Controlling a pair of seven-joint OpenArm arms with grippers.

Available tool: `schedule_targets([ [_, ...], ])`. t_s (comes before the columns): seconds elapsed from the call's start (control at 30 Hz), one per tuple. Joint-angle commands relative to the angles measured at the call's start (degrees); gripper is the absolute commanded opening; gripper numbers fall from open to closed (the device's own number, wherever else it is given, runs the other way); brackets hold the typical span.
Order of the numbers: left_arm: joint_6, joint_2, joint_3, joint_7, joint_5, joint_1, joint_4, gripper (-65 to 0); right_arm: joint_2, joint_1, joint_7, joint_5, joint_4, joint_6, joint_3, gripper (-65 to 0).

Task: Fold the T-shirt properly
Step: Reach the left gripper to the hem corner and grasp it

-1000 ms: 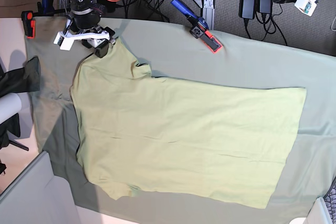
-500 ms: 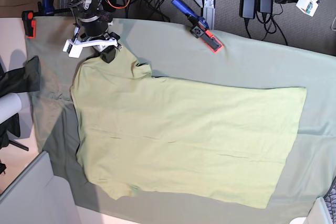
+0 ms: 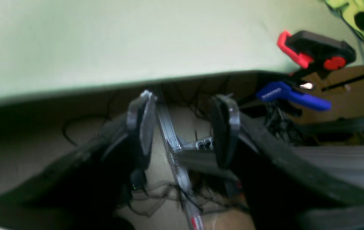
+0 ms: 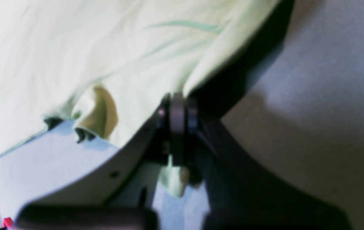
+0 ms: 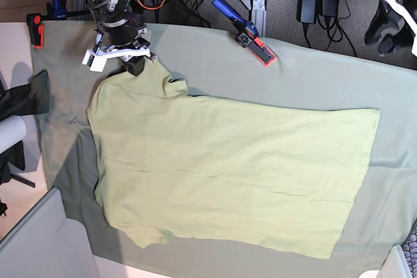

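now the right gripper (image 4: 178,110) pinches the t-shirt (image 5: 228,167) sleeve edge, while the left gripper (image 3: 183,127) gapes empty.

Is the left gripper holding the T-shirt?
No, the left gripper stands open and empty beyond the table edge, away from the T-shirt.

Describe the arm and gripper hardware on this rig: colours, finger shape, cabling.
Right gripper: black body with a white bracket, on a dark arm with orange and black cables looped at its base. Up close its fingers are flat dark-grey plates. Left gripper: black curved shells ending in grey, translucent-edged fingers. In the base view it shows as black with a white part. No markings readable.
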Motion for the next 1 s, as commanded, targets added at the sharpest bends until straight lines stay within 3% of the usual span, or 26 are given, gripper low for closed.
schedule_targets([
  [0.0, -0.8, -1.4, -0.4, -1.2, -0.4, -0.9, 0.9, -27.6, 0.3, 0.1, -0.1, -0.5, 0.5, 0.5, 0.1, -65.0],
  [0.17, -0.8, -2.5, -0.3, -1.1, 4.0, -6.8, 0.5, -25.4, 0.3, 0.2, 0.8, -0.6, 0.5, 1.6, 0.1, -65.0],
  [0.3, -0.8, -2.5, 0.3, -0.8, 4.0, -10.7, -1.4, -25.4, 0.3, 0.3, 1.4, -0.6, 0.5, 1.9, 0.1, -65.0],
  [0.73, -0.8, -2.5, 4.0, -0.8, 4.2, -29.0, -21.5, -25.4, 0.3, 0.4, 1.3, -2.2, 0.5, 2.0, 0.1, -65.0],
  [0.97, -0.8, -2.0, 4.4, -0.8, 5.4, -31.9, -26.0, -25.4, 0.3, 0.4, 1.3, -2.6, 0.5, 2.0, 0.1, -65.0],
])
